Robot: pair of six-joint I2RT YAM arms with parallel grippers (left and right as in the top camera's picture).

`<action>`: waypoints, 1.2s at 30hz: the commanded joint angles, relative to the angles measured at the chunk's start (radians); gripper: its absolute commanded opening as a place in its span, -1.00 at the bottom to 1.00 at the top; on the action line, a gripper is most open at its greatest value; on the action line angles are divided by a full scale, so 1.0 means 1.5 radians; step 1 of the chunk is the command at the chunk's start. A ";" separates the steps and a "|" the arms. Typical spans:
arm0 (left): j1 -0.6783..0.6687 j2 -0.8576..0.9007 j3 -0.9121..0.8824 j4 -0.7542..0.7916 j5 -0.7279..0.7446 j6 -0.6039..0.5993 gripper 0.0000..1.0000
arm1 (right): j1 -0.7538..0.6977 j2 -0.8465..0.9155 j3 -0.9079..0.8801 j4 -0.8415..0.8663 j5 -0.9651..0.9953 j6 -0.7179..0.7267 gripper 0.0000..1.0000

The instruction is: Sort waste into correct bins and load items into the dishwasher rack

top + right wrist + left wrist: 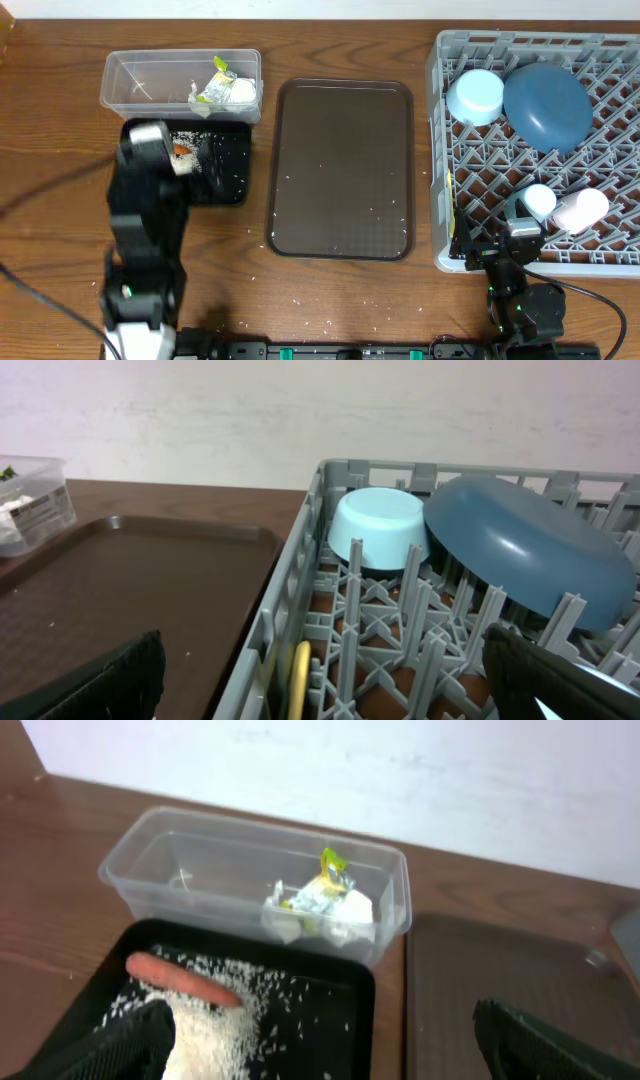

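Rice grains (215, 1030) lie heaped right under your L gripper (330, 1055), in the black tray (340, 1010). The sausage (185, 982) lies across the heap just ahead of the L finger. L jaws stand wide apart, nothing btwn them.

Beyond the tray, close along its far edge, sits the clear tub (190, 870). At the tub's R end, the green-and-white wrapper (325, 885) rests on the crumpled tissue (350, 920).

Off to that gripper's R is the brown serving tray (500, 980). Overhead shows stray grains on it and on the table (350, 300) nearby.

Your R gripper (330, 690) is spread wide too, empty, at the near L corner of the dishwasher rack (290, 570). The yellow spoon (299, 670) stands in a slot just ahead, by the rack's L wall.

Further ahead, the light-blue cup (378, 528) sits at the far wall. The dark-blue dish (520, 545) is tilted on the pegs just beside it, to the R.

Overhead puts another light-blue cup (540, 200) and the pink cup (583, 208) side by side in the rack, close ahead-R of that gripper.
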 commanded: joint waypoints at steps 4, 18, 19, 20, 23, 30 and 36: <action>0.001 -0.158 -0.205 0.122 0.012 0.014 0.96 | 0.007 -0.004 -0.003 -0.001 -0.003 -0.007 0.98; 0.001 -0.431 -0.402 0.172 0.009 0.030 0.96 | 0.007 -0.004 -0.003 -0.001 -0.003 -0.007 0.98; 0.001 -0.444 -0.408 0.171 0.009 0.030 0.96 | 0.007 -0.004 -0.003 -0.001 -0.003 -0.007 0.98; 0.001 -0.456 -0.407 0.155 0.009 0.032 0.96 | 0.007 -0.004 -0.003 -0.001 -0.003 -0.007 0.98; 0.001 -0.479 -0.407 0.139 0.009 0.032 0.96 | 0.007 -0.004 -0.003 -0.001 -0.003 -0.007 0.98; 0.001 -0.487 -0.407 0.100 0.009 0.032 0.96 | 0.007 -0.004 -0.003 -0.001 -0.003 -0.007 0.99; 0.001 -0.487 -0.407 0.046 0.011 0.032 0.96 | 0.007 -0.004 -0.003 -0.001 -0.003 -0.007 0.99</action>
